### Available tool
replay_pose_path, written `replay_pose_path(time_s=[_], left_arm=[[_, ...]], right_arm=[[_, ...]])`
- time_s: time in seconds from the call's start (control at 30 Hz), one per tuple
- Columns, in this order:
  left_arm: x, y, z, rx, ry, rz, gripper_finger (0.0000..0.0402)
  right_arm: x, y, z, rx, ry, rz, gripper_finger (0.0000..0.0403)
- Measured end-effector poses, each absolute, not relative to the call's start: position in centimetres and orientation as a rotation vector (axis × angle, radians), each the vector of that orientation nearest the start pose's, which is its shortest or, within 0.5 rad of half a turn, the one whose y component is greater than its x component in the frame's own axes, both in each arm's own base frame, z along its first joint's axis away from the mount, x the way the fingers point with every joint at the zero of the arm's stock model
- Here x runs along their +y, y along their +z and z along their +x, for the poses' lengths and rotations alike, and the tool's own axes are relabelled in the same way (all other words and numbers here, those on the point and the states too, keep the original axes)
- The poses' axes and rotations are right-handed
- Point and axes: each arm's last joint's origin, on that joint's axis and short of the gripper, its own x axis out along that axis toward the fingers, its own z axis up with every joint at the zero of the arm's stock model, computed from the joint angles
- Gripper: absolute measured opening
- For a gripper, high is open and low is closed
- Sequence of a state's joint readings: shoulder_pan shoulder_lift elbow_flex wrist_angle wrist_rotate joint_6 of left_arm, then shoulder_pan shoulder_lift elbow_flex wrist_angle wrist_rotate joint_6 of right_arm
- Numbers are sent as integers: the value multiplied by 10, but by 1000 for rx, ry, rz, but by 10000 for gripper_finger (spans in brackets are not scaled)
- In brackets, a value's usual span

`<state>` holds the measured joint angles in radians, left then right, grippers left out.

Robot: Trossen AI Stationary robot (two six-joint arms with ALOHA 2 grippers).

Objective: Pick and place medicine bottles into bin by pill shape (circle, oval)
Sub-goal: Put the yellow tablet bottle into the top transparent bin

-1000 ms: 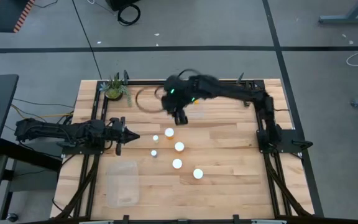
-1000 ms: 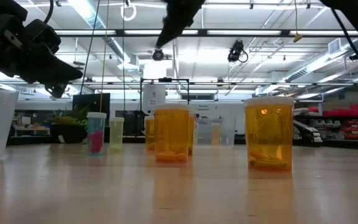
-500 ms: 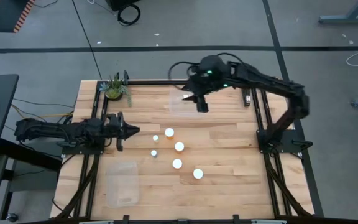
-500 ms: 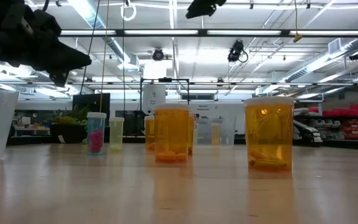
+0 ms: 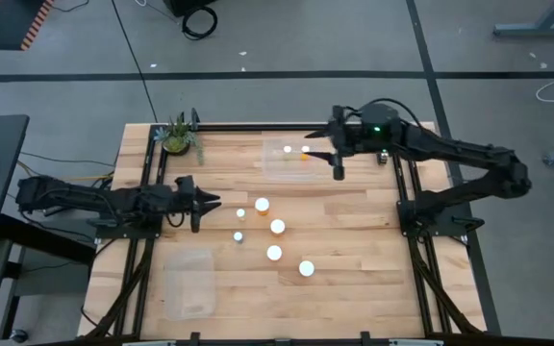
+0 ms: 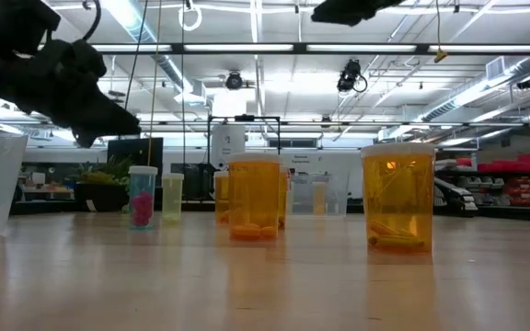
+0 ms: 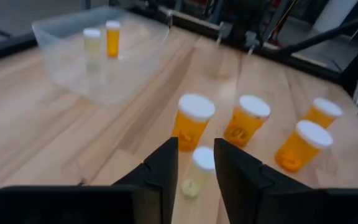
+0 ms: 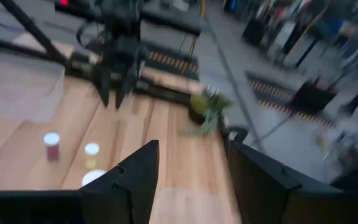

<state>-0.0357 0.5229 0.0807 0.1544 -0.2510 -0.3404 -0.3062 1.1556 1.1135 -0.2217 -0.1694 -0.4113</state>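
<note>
- Medicine bottles, six, stand clustered mid-table; two more sit inside the far clear bin.
- Left gripper, beside the cluster, fingers apart, empty, lined on the nearest small bottle.
- Right gripper, beside that bin, open, empty.
- Next: advance, close.

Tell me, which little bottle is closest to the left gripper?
The pale small-capped bottle, right in front of the left gripper. The other loose bottles on the table stand farther away and look orange or pink.
</note>
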Motion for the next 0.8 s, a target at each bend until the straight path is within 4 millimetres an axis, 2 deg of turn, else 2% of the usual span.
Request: replay_pose_path(time_s=[0.23,0.37,0.53,0.8], left_arm=[[2,148,136,330,290,-363,138],[2,160,147,364,304,-391,157],[1,179,167,493,330,-366,184],[-2,193,198,719,308,-352,222]], right_arm=[[-64,378,200,109,-139,-437,200],[-58,380,177,-16,-156,-478,200],[-56,366,163,-73,-173,-504,200],[-57,327,162,-98,-165,-476,200]])
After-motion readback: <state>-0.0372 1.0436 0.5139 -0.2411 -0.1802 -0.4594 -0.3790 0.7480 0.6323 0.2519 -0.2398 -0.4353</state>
